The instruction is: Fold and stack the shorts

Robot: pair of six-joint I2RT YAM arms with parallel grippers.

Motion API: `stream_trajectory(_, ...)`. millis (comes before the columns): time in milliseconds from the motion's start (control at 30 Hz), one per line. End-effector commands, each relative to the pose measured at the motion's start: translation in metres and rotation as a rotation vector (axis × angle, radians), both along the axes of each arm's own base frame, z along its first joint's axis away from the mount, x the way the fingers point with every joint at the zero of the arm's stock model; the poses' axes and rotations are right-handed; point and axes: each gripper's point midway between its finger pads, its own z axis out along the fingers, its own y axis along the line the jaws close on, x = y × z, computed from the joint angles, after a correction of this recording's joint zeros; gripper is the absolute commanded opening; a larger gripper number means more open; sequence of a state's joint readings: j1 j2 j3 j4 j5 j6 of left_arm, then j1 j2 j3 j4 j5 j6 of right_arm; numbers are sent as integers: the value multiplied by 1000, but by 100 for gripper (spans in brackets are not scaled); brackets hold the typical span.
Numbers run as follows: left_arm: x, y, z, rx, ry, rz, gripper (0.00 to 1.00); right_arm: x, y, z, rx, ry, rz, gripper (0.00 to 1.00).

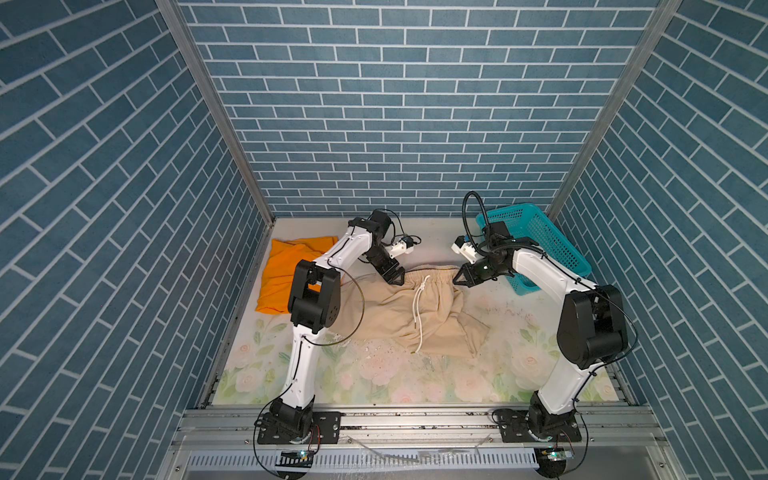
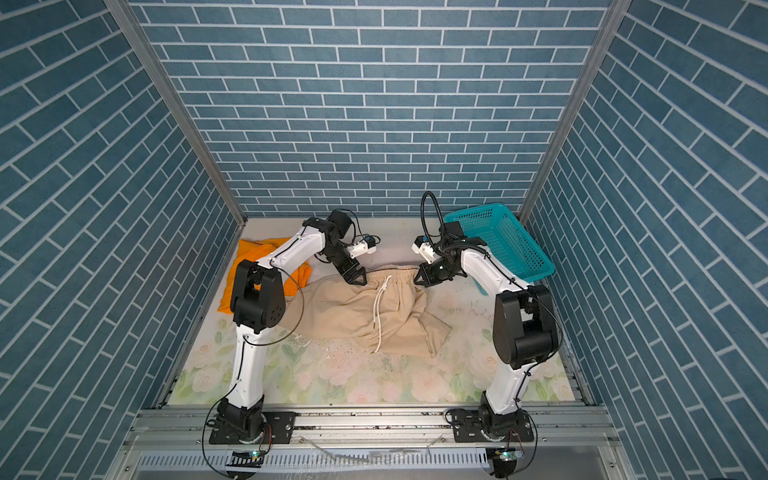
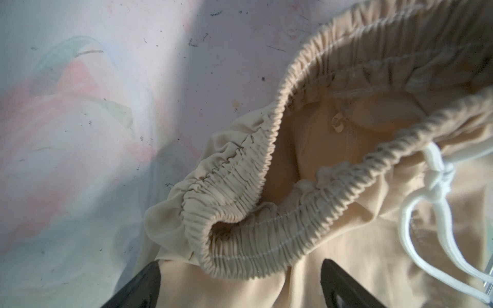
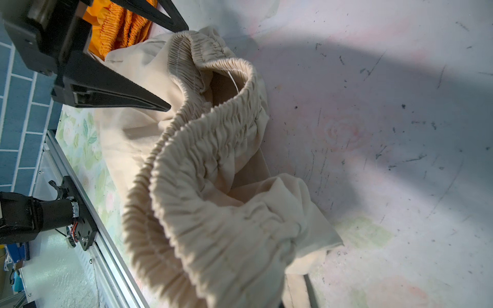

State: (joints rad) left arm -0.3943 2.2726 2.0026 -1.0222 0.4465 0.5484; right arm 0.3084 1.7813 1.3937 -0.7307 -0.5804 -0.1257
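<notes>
Our pale beige cloth shorts [image 1: 399, 316] lie mid floral tabletop [image 1: 515, 353], with the gathered waistband [image 1: 432, 276] running left to right. Our right gripper [image 1: 458, 279] pinches its right end. Our left gripper [image 1: 397, 279], fingers spread, hovers at the free left end.

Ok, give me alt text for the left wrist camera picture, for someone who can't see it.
Close up, the gathered elastic waistband of pale beige cloth shorts gapes open just ahead of the left gripper, its black jaws wide apart. A white drawstring hangs from the waistband; the shorts lie on a scuffed, pale floral table.
</notes>
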Motion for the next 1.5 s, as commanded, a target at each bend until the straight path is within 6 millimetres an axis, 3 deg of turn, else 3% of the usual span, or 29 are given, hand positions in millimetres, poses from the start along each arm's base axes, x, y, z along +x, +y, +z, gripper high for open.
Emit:
stream_trajectory(0, -1, -8, -11, -1, 23, -48, 95, -3, 1, 13, 32, -17, -11, 0)
stream_trajectory(133, 5, -16, -14, -17, 31, -61, 91, -2, 0, 16, 33, -32, -20, 0)
stream_trajectory(200, 5, -20, -14, -26, 39, -65, 83, -2, -1, 17, 29, -40, -25, 0)
stream_trajectory(333, 10, -22, -10, -29, 47, -42, 52, 0, -2, 17, 24, -50, -30, 0)
stream_trajectory(500, 8, -25, 3, -40, 52, -28, 44, 2, -5, 9, 0, -53, -42, 0)
stream_trajectory(667, 7, -22, 24, -35, 35, 6, 1, 6, -13, 8, -48, -81, -62, 0)
stream_trajectory(900, 4, -8, 66, 32, -17, 103, 0, 21, -28, 36, -109, -213, -131, 0)
stream_trajectory(1100, -10, 10, 123, 65, -44, 250, 0, 21, -29, 82, -80, -320, -135, 0)
stream_trajectory(1233, -31, 24, 173, 100, -146, 299, 0, 8, -31, 128, -42, -408, -134, 0)
stream_trajectory(1333, -48, 38, 226, 73, -265, 362, 0, -9, -29, 176, 35, -507, -131, 0)
stream_trajectory(1467, -88, 56, 324, -105, -453, 433, 0, -49, -16, 245, 138, -629, -71, 0)
